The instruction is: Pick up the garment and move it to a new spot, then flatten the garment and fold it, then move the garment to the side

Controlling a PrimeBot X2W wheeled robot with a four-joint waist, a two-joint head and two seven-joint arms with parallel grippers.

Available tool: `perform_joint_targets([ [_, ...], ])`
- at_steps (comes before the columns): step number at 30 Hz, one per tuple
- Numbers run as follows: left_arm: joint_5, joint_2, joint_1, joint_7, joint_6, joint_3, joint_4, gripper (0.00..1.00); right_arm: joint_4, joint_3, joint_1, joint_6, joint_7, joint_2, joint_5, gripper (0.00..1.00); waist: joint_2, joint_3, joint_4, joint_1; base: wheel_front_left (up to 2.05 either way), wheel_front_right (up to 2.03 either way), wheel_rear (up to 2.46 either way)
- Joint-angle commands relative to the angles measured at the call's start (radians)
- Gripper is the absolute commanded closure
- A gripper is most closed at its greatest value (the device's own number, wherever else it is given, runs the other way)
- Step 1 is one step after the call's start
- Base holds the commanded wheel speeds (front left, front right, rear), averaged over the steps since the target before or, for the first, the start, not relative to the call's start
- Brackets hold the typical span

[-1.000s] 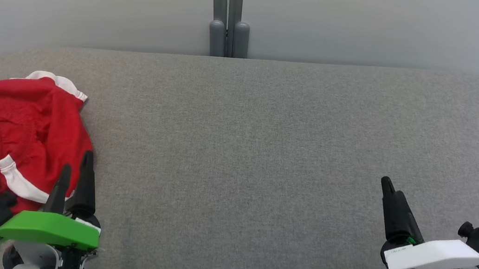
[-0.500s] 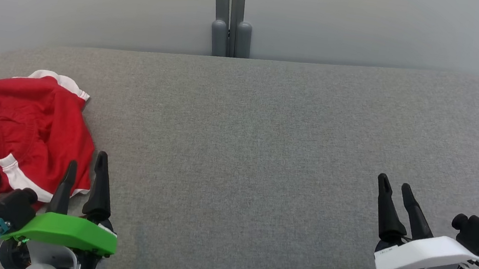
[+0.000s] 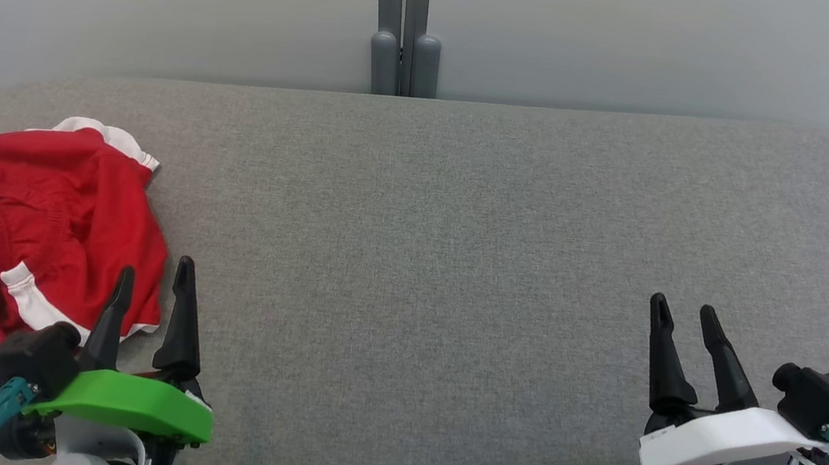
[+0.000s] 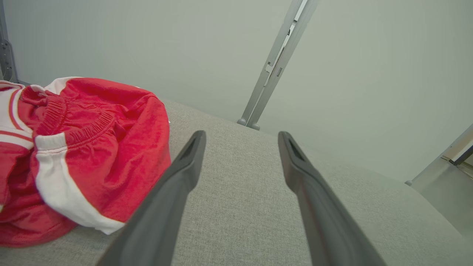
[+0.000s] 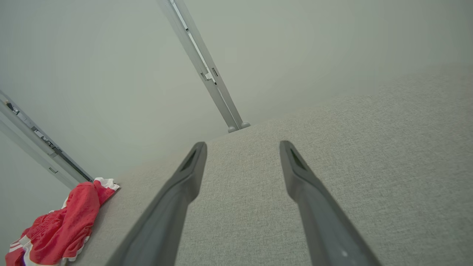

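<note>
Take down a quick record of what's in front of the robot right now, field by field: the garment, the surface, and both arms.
garment: red with white trim, crumpled, at the left end of the surface
surface: grey padded surface, bare fabric across the middle and right
left gripper: jaws open, nothing between them, at the garment's right edge
right gripper: jaws open, empty, over bare fabric far from the garment
backdrop: pale wall with a grey post
task stage: garment not yet picked up
</note>
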Motion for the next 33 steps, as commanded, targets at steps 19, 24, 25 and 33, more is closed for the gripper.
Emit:
perform_joint_targets([
  [19, 0.164, 0.009, 0.002, -0.051, 0.018, -0.034, -0.017, 0.0, -0.021, 0.023, -0.021, 0.001, -0.052, -0.003, -0.168, 0.0, -0.0001, 0.009, 0.008, 0.0, 0.0, 0.0, 0.0],
  [24, 0.189, 0.009, -0.004, -0.062, 0.02, -0.037, -0.018, 0.0, -0.022, 0.029, -0.025, 0.001, -0.063, -0.005, -0.207, 0.0, -0.0001, 0.014, 0.011, 0.0, 0.0, 0.0, 0.0],
  [25, 0.194, 0.009, -0.005, -0.063, 0.02, -0.038, -0.018, 0.0, -0.022, 0.03, -0.025, 0.001, -0.065, -0.004, -0.213, 0.0, -0.0001, 0.015, 0.011, 0.0, 0.0, 0.0, 0.0],
  [33, 0.247, 0.009, -0.009, -0.079, 0.023, -0.043, -0.021, 0.0, -0.024, 0.035, -0.023, 0.001, -0.079, -0.006, -0.264, 0.0, -0.0001, 0.02, 0.014, 0.0, 0.0, 0.0, 0.0],
])
